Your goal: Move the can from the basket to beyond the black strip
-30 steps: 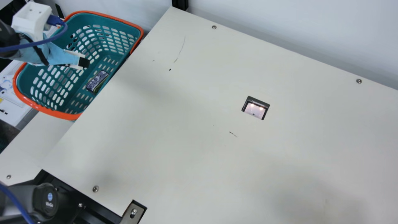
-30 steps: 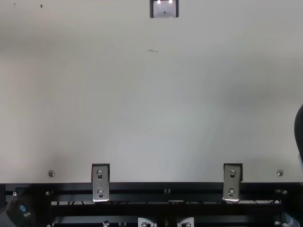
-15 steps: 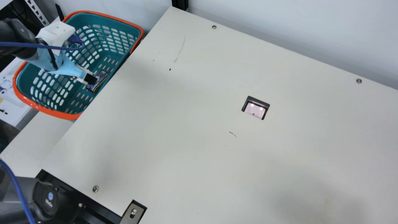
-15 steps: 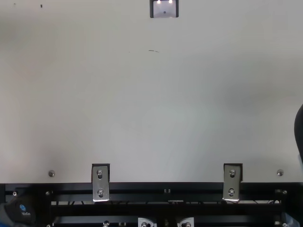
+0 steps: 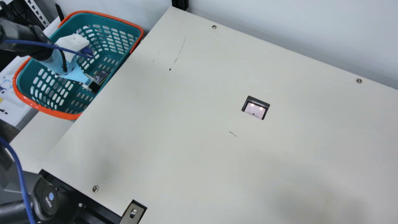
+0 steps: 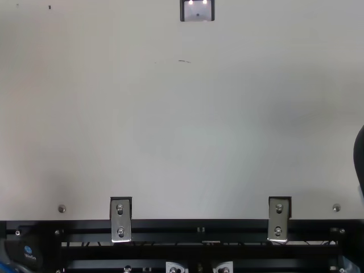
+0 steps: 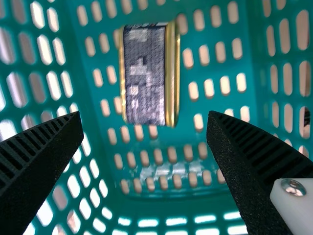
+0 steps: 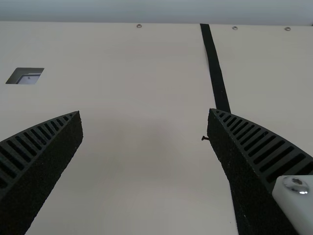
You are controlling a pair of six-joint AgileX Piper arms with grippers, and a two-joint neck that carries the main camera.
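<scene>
Teal plastic with an orange rim makes up the basket [image 5: 62, 115], which sits against the left edge of the cream desk [image 5: 186, 140] in the main view. The can [image 7: 145, 73] lies on its side on the basket's slotted floor, its body patterned in dark blue and white, with gold-coloured edges.

My left hand [image 5: 94, 87], wrapped in light blue behind its black ribbed fingers, reaches down into the basket. In the left wrist view its fingers stand wide apart, with the can ahead of the gap and nothing gripped. A white block [image 5: 70, 45] sits on that arm's wrist, and a blue cable [image 5: 15, 161] runs along the arm.

My right hand [image 8: 145, 112] has its fingers spread too, with bare desk visible between them. The black strip [image 8: 212, 63] runs down the desk from its far edge and passes partly behind one finger. A small dark mark [image 8: 205, 138] shows near that fingertip.

Set into the desk is a dark-framed opening [image 5: 255, 109]. In the top view, two metal brackets [image 6: 120, 222] overlap the desk's near edge, beside black rails [image 6: 199, 252].
</scene>
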